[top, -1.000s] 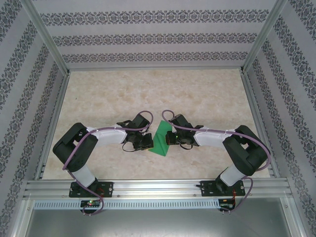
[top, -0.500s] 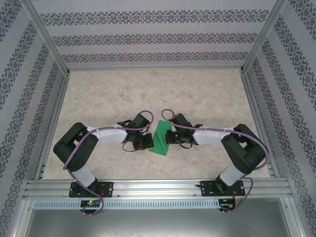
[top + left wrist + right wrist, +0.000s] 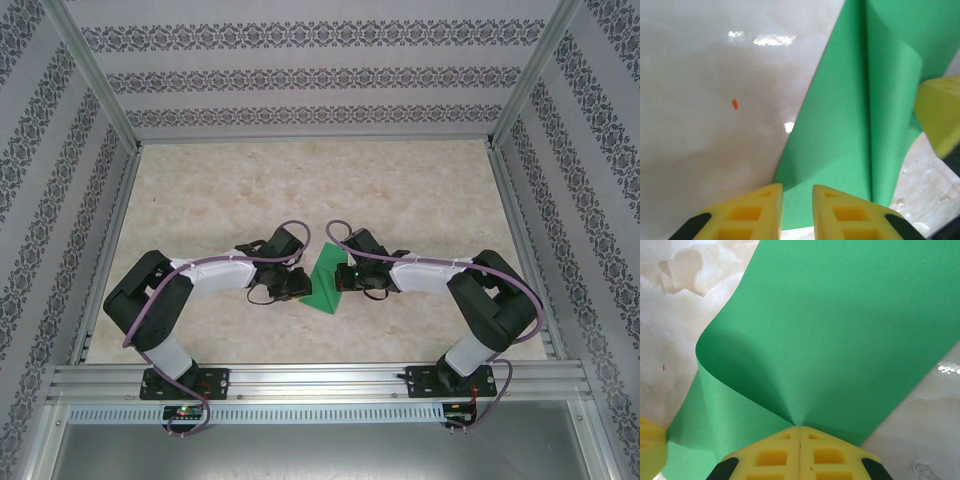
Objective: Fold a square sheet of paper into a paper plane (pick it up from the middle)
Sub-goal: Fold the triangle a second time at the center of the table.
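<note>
The square sheet of paper, bright green, lies on the marble table between my two grippers, with one side curled up and over lengthwise. My right gripper is shut on the paper's right edge, and the paper puckers to a point at its closed fingertips. My left gripper stands at the paper's left edge, its yellow fingers a narrow gap apart, and green paper shows beyond the gap. One right finger shows behind the curl.
Aluminium rails run along the table's near edge and sides, and patterned walls close in the back and both sides. The table beyond the grippers is bare marble. A tiny orange speck lies left of the paper.
The left gripper's fingers have parted a little from shut, and the left arm has shifted slightly. The right gripper keeps its pinch, and the paper has barely moved.
</note>
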`<state>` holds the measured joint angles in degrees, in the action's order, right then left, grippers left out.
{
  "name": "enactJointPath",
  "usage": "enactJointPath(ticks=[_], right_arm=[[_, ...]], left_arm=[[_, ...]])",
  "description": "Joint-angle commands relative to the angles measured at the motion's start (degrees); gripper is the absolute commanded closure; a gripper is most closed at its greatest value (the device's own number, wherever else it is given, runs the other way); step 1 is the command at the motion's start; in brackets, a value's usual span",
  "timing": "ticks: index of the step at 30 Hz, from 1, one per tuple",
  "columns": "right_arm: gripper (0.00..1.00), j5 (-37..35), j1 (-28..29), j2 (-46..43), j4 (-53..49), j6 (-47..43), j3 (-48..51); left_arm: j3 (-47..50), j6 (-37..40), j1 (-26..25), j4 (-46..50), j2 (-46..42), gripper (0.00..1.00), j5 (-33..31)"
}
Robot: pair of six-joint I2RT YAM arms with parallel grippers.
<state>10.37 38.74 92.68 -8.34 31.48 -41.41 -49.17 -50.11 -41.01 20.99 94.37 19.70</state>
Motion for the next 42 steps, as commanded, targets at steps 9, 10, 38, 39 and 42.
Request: enactJointPath(ticks=[9,10,38,39,42], right_arm=[[0.97,-2.0,0.1,2.0,-1.8,-0.8,-0.5],[0.97,-1.9,0.0,2.0,-1.5,-0.8,-0.4],[0.97,-1.2,0.6,3.6,0.1,0.1,-0.1],[0.97,-1.2,0.6,3.6,0.2,0.1,-0.2],[0.97,-1.2,0.6,3.7,0.2,0.2,-0.2]], left_arm=[[-5.3,-0.8,0.1,-4.5,-3.3,0.76,1.8],[-5.4,-1.4,0.3,-5.7,-2.7,0.76,2.6],[-6.8,-7.0,0.8,-13.5,9.6,0.78,5.6],[-6.4,-7.2,0.8,-14.0,9.3,0.79,5.6],[-6.1,-7.1,0.9,-13.4,8.7,0.81,4.5]])
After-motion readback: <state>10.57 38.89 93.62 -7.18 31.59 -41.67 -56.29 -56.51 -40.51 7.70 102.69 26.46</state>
